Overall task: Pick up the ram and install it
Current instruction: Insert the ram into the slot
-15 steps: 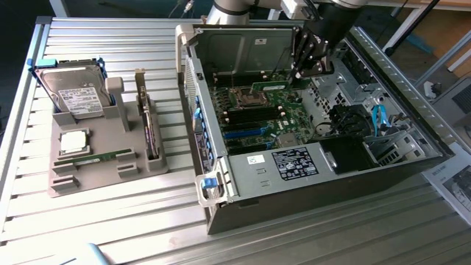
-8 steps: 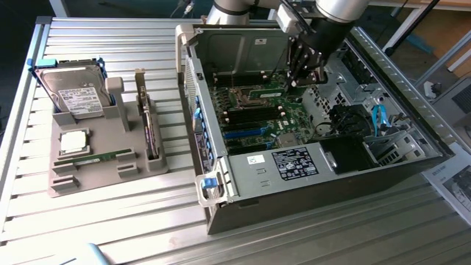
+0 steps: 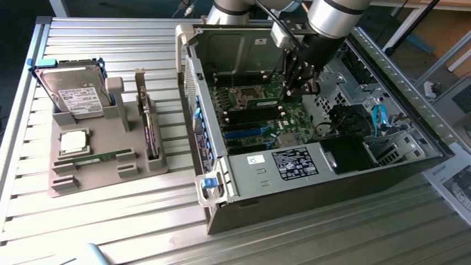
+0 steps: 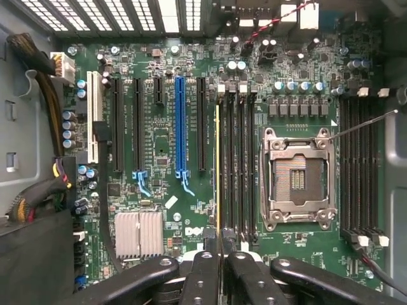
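I'm inside the case (image 3: 294, 190), with the arm coming down from above over the board (image 3: 246, 118). The gripper (image 3: 296, 93) is pinching the ram (image 3: 259, 101). On the exterior view the green stick runs lengthwise from the fingertips toward that view's left, low over the board and just beside the socket (image 3: 249, 90).

Over to the wrist view: the ram (image 4: 218, 178) shows edge-on, a thin yellow-green line running straight out from the gripper (image 4: 219, 254). There's a dark finger (image 4: 202, 279) pressed in on each side of it. That line lies right along the outermost of the four black memory slots (image 4: 238, 165). It's the slot farthest from the socket (image 4: 299, 181) and nearest the long blue slot (image 4: 180, 127). I cannot tell whether the stick's edge is touching the slot or hanging just over it. The socket's metal frame shows bare contacts in its middle.

Outside the case, on the exterior view's left, the grey tray (image 3: 103, 176) sits on the slatted table (image 3: 110, 226), well apart from the gripper. In it I see:
- the hard drive (image 3: 74, 96), propped up at the far end
- the square silver processor (image 3: 74, 142), lying flat nearer the camera
- a second green stick (image 3: 94, 159), flat in a slot just beside the processor
- a card (image 3: 151, 130), standing on edge in its holder
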Tool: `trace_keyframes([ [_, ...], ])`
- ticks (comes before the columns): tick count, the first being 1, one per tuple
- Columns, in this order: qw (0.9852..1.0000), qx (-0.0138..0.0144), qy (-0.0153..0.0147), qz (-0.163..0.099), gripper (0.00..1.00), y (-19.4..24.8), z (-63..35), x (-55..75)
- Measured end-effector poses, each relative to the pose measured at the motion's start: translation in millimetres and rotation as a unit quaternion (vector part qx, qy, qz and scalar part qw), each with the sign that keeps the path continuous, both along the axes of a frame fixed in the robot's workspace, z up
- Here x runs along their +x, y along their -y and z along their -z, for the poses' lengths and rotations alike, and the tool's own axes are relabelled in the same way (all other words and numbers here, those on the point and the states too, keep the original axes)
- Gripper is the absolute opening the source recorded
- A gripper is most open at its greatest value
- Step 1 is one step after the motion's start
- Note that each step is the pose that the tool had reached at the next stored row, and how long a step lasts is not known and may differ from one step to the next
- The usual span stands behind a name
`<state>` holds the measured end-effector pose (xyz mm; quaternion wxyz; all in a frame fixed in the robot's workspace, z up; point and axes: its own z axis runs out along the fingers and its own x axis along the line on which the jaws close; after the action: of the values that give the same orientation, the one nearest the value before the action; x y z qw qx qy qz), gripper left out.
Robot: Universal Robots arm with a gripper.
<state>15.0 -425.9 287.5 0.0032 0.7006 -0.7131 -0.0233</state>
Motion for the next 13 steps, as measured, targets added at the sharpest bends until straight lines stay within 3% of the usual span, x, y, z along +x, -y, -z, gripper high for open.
trace_keyframes([
  [13, 1.0000, 0.0000, 0.0000, 0.005, 0.12, 0.0, 18.1, 0.0],
])
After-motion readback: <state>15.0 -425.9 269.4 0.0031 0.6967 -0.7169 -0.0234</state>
